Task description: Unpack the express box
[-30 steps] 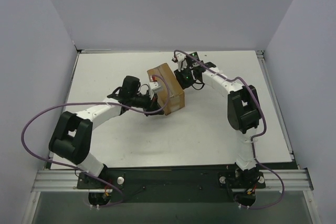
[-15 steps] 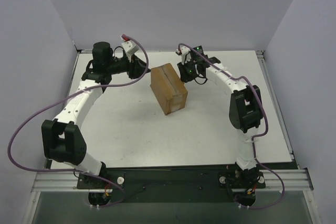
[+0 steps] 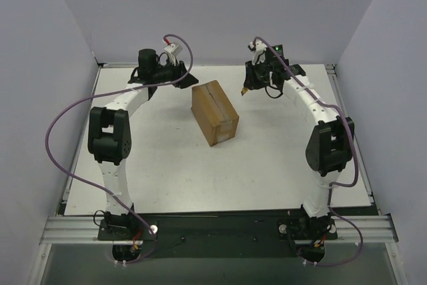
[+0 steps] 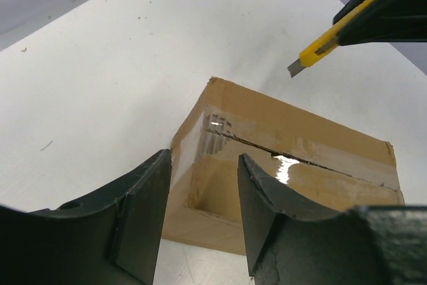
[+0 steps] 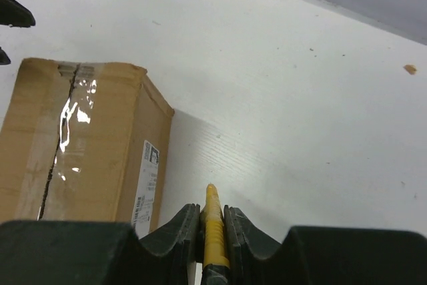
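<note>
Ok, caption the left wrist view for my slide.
Open left gripper facing the taped box, a yellow knife held beyond it.

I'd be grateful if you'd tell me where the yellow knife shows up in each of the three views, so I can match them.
Top external: knife upper right of centre, right of the box's far end.
Left wrist: knife in the top right corner, above the box.
Right wrist: knife bottom centre, clamped in the right gripper.
Shared landmark: the box's taped seam.
</note>
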You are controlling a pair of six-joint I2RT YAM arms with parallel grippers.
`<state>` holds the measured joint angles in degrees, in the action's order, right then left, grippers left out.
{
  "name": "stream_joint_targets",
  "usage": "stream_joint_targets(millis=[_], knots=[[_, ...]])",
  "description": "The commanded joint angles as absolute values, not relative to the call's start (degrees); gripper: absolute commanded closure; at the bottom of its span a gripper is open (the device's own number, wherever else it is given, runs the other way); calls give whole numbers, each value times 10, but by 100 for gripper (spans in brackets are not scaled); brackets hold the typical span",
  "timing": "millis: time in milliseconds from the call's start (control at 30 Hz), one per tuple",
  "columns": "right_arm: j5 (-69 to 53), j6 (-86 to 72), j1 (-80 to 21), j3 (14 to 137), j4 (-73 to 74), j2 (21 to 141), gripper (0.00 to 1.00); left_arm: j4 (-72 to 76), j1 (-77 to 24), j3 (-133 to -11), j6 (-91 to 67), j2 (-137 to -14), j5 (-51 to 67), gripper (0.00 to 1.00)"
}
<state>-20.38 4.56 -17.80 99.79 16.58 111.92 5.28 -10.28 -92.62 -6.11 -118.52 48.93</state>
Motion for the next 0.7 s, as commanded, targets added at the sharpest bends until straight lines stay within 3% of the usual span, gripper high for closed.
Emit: stream_joint_targets(millis=[0, 233, 400, 667], knots=[[-221, 8, -171, 986, 162, 1055, 100, 123, -90, -977, -107, -1200, 529, 45], [-225, 2, -171, 981, 163, 1049, 100, 205, -92, -943, -200, -1224, 603, 44], [-228, 2, -164, 994, 166, 1062, 100, 223, -99, -892, -218, -1216, 619, 32], [-217, 2, -161, 1010, 171, 1064, 100, 246, -119, -776, -234, -1155, 617, 31]])
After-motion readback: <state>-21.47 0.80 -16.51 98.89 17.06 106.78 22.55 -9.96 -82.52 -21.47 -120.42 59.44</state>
